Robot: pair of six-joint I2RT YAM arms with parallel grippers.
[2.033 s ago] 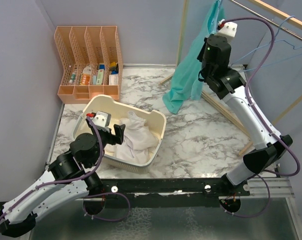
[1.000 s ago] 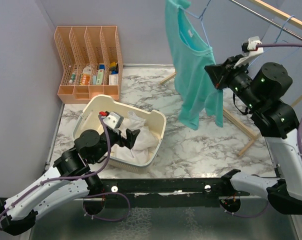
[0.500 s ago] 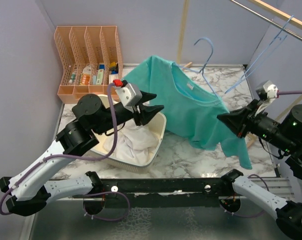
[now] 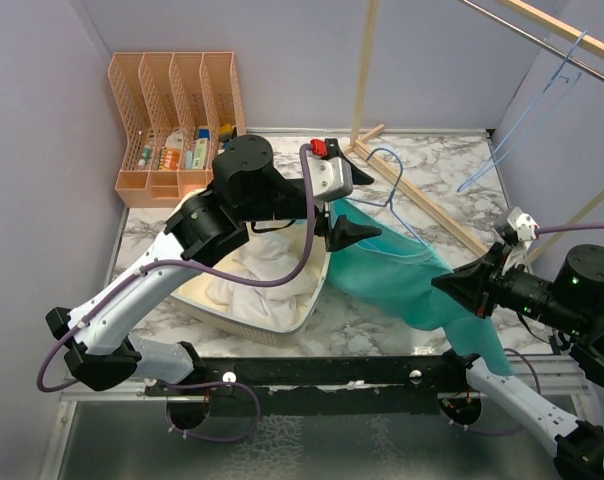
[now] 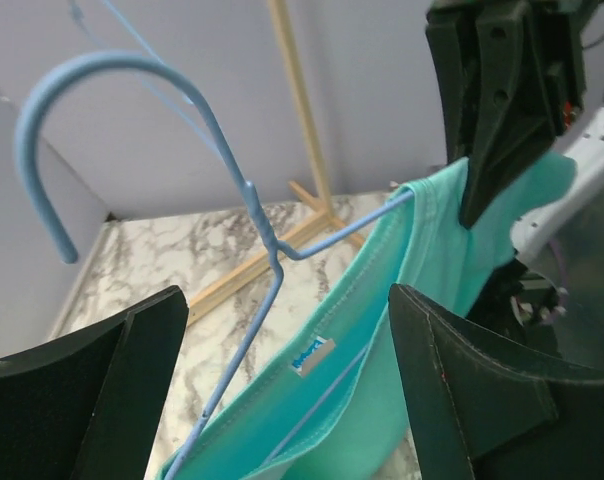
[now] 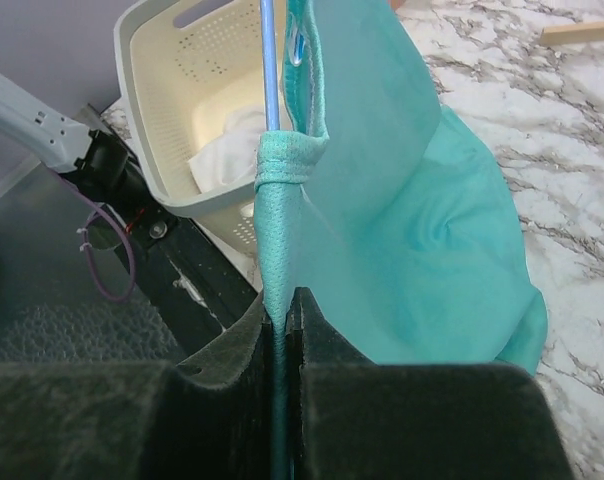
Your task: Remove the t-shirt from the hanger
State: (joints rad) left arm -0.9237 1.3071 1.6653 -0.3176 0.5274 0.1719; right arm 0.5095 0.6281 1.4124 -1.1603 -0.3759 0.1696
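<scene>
Right pincer [image 6: 280, 305] pinching t-shirt [image 6: 412, 230] shoulder, left pincer [image 5: 287, 300] spread wide, facing blue hanger [image 5: 112, 62]

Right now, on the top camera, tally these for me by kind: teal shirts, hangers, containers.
Teal t-shirt: 1
Blue wire hangers: 2, threaded hanger and spare hanger hanging far right
Containers: 2, cream plastic laundry basket and peach mesh file organiser
Total: 5

Left gripper [image 4: 359, 205] agape, right gripper [image 4: 444, 286] pinched tight.
</scene>
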